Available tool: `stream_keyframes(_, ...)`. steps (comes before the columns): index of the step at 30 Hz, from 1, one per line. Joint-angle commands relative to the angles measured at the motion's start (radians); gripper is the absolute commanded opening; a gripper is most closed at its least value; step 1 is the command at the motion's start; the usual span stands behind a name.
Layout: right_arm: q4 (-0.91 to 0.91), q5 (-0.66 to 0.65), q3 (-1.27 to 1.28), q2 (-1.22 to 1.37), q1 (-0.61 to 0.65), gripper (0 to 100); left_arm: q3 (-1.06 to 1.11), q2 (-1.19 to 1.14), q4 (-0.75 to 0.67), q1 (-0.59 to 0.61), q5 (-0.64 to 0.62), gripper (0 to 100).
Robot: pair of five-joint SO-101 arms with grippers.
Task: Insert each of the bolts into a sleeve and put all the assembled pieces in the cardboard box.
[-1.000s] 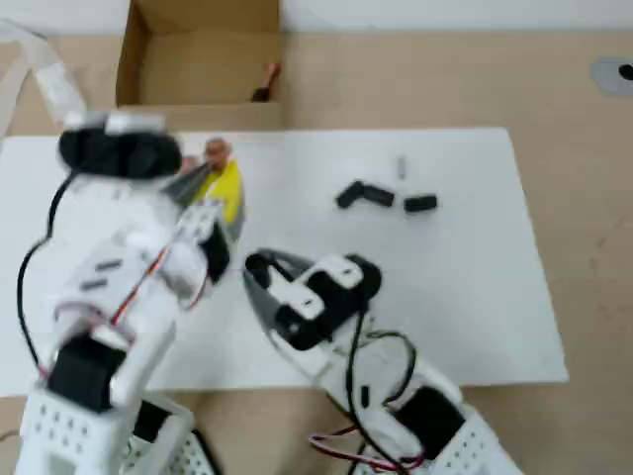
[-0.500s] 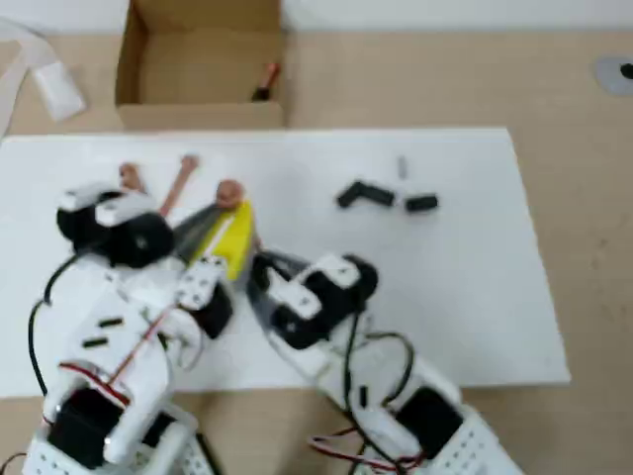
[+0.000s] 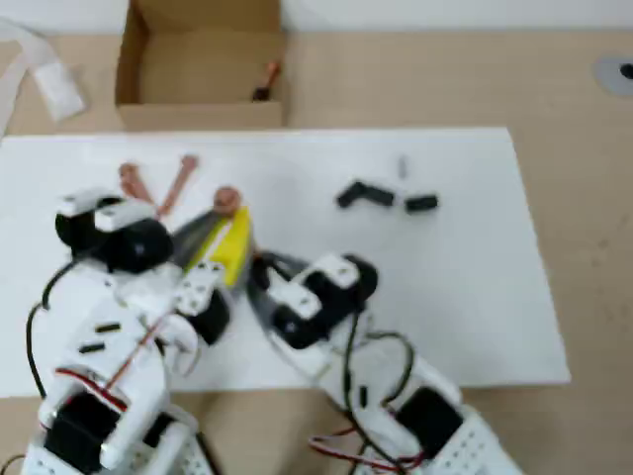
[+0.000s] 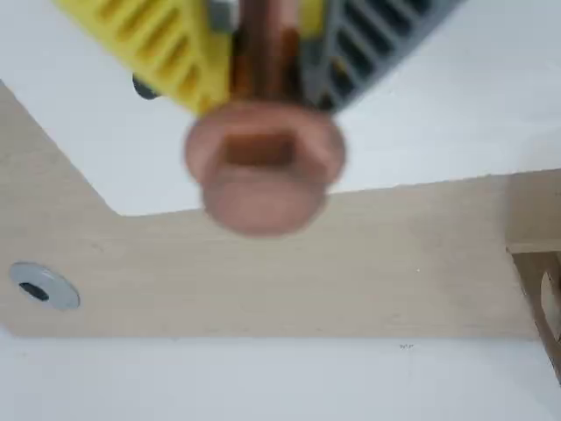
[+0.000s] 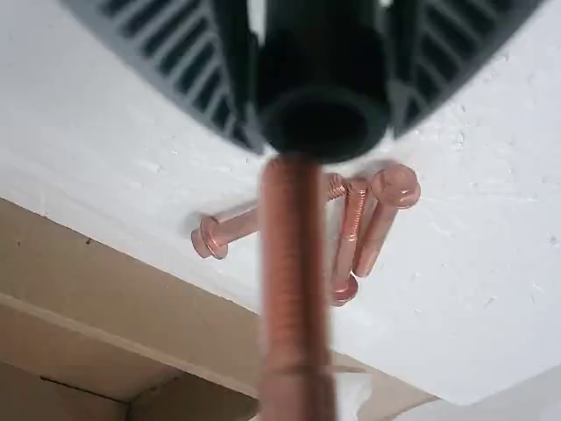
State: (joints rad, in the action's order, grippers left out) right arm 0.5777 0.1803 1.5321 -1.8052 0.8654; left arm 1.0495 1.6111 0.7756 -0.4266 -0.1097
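box (image 3: 198, 67) holds one piece (image 3: 265, 83); near it three bolts (image 5: 352, 235), three sleeves (image 3: 379, 196). left gripper (image 4: 263, 61) grips a bolt (image 4: 265, 167), right gripper (image 5: 320, 83) a sleeve (image 5: 323, 123).

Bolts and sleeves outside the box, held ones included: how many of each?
Bolts: 4, with 3 loose and 1 held
Sleeves: 4, with 3 loose and 1 held
Total: 8

Your wooden table (image 3: 574, 89) carries a white sheet (image 3: 475, 297) across its middle and the cardboard box (image 3: 198, 116) at eleven o'clock. On the sheet, loose bolts (image 3: 179, 180) lie at ten o'clock and black sleeves (image 3: 378, 195) at one.
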Motion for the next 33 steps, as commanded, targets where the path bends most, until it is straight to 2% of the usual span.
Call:
stream_keyframes(1, -0.029, 0.006, -0.005, -0.082, 0.015, 0.9, -0.005, 0.004, 0.003, -0.018, -0.003, 1)
stream_keyframes(27, -0.031, 0.006, -0.007, -0.082, 0.015, 0.9, -0.012, 0.004, 0.074, -0.068, 0.052, 1)
stream_keyframes(29, -0.031, 0.006, -0.008, -0.082, 0.015, 0.9, -0.006, 0.004, 0.081, -0.068, 0.052, 3)
stream_keyframes(33, -0.029, 0.006, -0.008, -0.082, 0.015, 0.9, -0.015, 0.002, 0.183, -0.069, 0.052, 10)
